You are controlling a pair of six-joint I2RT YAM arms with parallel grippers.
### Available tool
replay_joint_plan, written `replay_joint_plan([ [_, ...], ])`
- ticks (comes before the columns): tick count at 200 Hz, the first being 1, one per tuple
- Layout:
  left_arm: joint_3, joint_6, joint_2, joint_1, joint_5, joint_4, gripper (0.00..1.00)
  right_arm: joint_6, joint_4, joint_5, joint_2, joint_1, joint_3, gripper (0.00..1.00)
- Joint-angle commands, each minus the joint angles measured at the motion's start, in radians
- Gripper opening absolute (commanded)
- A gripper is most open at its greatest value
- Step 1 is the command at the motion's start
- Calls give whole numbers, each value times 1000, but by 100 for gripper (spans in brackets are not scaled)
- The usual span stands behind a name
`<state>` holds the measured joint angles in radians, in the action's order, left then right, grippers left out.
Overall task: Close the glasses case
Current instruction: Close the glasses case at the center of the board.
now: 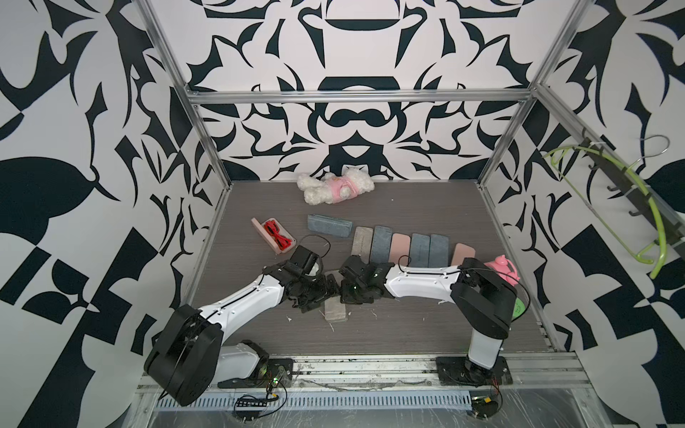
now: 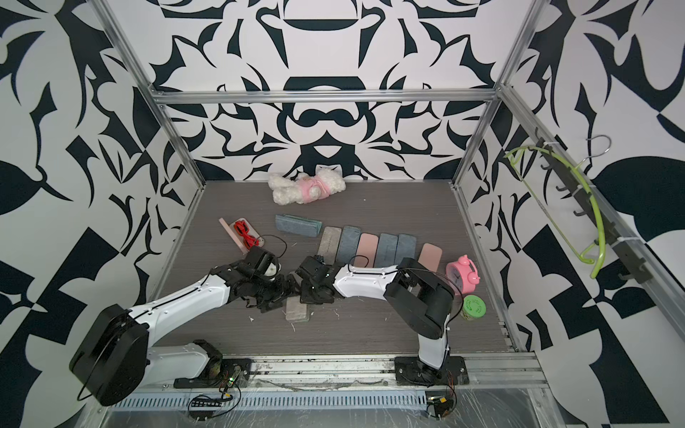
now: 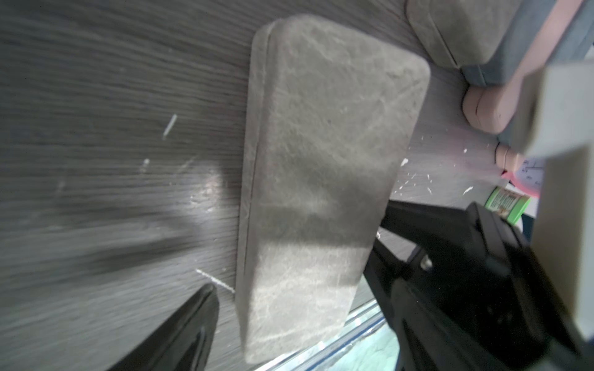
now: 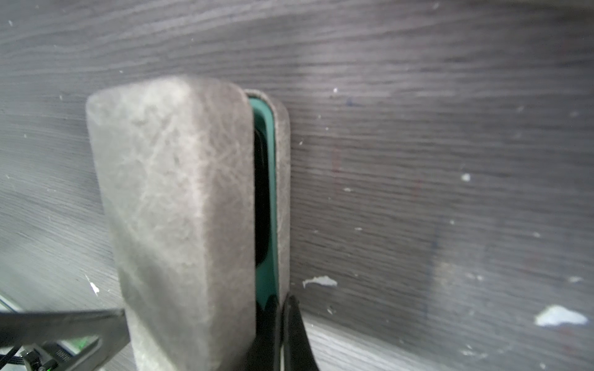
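Grey case [image 1: 335, 310], near centre of the table [image 1: 407, 333], lid ajar; left gripper [image 1: 321, 296] spread astride it, right gripper [image 4: 284, 316] open with one fingertip at its seam; seemingly light, rigid, felt-covered, best pressed along the lid's free edge.

No legible text; green can [image 2: 473, 307] label blurred.

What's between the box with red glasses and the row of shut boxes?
A blue-grey case lies between the open pink case and the row, shown in both top views.
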<state>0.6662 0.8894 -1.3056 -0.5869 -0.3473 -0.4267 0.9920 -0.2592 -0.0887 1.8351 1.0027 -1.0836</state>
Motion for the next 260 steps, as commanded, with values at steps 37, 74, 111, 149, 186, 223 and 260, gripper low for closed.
replay_joint_plan([
  [37,55,-37,-115,11,-22,37,94,-1,35,-6,-19,5,17,1],
  [74,76,-49,-127,11,-28,47,95,-3,31,-6,-20,5,13,1],
  [111,88,-52,-124,11,-44,65,96,-7,27,-6,-17,5,6,2],
  [149,87,-45,-148,11,-66,113,98,-10,24,-7,-17,5,4,2],
  [186,91,-20,-172,14,-107,181,98,-10,24,-5,-23,5,9,2],
  [223,73,-5,-144,40,-125,201,98,-9,26,-3,-31,5,19,2],
  [260,13,43,-118,68,-168,289,98,-6,40,-7,-31,5,25,2],
])
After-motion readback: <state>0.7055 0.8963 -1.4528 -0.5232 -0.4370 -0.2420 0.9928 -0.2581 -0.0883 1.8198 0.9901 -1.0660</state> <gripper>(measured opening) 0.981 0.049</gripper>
